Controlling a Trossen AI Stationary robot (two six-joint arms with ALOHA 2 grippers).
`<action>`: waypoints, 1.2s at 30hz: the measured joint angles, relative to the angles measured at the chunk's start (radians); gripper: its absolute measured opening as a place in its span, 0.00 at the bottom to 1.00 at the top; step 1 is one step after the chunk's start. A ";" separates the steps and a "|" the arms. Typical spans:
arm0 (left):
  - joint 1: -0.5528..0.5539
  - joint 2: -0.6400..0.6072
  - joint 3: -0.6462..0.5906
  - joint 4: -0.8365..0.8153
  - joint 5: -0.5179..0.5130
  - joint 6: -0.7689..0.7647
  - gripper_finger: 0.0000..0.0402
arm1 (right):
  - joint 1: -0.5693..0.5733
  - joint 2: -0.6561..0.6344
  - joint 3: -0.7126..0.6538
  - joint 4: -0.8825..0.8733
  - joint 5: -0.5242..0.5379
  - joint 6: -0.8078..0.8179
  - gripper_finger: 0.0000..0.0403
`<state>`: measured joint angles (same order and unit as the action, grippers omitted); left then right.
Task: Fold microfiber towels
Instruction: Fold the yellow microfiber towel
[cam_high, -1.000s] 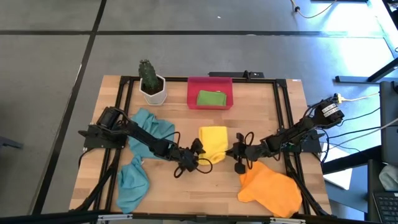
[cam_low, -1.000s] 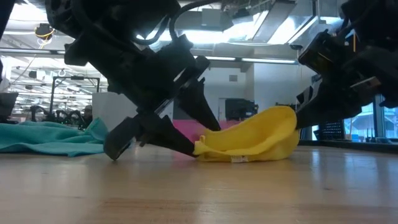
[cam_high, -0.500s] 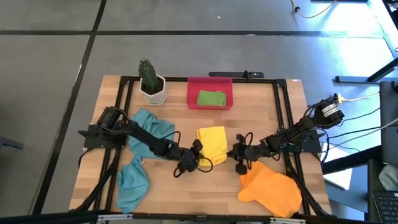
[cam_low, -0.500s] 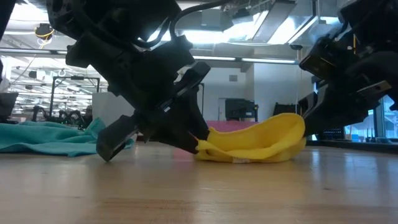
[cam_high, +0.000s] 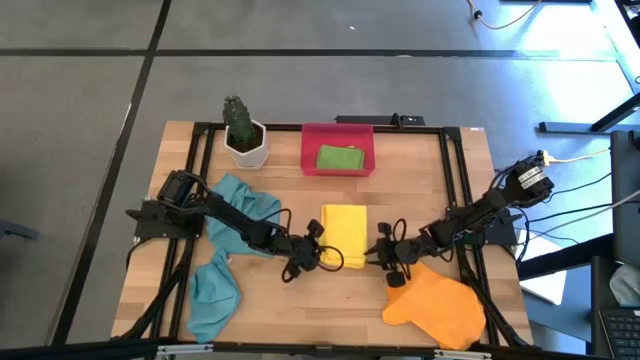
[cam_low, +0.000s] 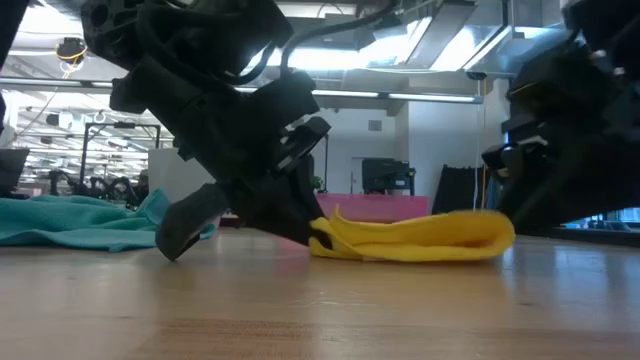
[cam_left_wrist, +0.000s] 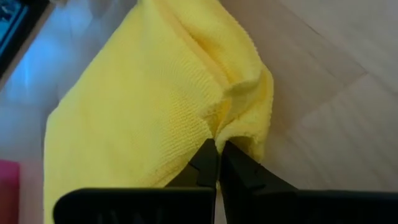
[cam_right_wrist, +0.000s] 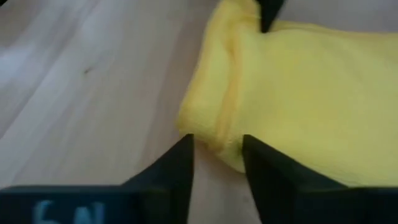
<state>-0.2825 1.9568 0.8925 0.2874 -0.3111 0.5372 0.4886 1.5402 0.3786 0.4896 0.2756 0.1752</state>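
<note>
Left end effector (cam_high: 322, 256) is clenched on the near left corner of the soft yellow microfiber towel (cam_high: 344, 233), which lies folded at the middle of the light wooden tabletop (cam_high: 290, 300); the left wrist view shows its two dark fingertips (cam_left_wrist: 214, 163) pressed together with a pinch of cloth between them. Right end effector (cam_high: 383, 253) is at about 4 o'clock of this towel, its jaws standing apart around the folded edge without holding it. At 12 o'clock, the rigid red rectangular tray (cam_high: 338, 132) keeps a folded lime green towel (cam_high: 340, 158), and a small cactus in a white pot (cam_high: 243, 133) stands at 10 o'clock. The teal-blue cloths (cam_high: 225, 255) lie at 9 o'clock under the left arm, and the orange cloth (cam_high: 437, 305) lies at 5 o'clock, both not yet folded. I judge that the yellow one is nearly finished. The risk is that the left grasp drags the top layer when it moves away, because the corner is pinched, and then the fold would open. The right fingers could also catch the edge and push the towel out of its shape.
</note>
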 joint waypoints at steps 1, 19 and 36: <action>0.003 0.000 0.000 0.000 0.003 -0.009 0.00 | 0.011 0.000 0.000 -0.004 0.000 -0.005 0.38; 0.030 -0.009 -0.002 0.024 0.048 -0.108 0.00 | 0.139 0.187 0.219 -0.304 0.351 -0.258 0.55; 0.021 -0.017 0.001 -0.002 0.052 -0.169 0.00 | 0.143 0.243 0.298 -0.371 0.379 -0.202 0.03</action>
<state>-0.2610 1.9397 0.8932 0.2850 -0.2588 0.3678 0.6320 1.7832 0.6762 0.1181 0.6544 -0.0267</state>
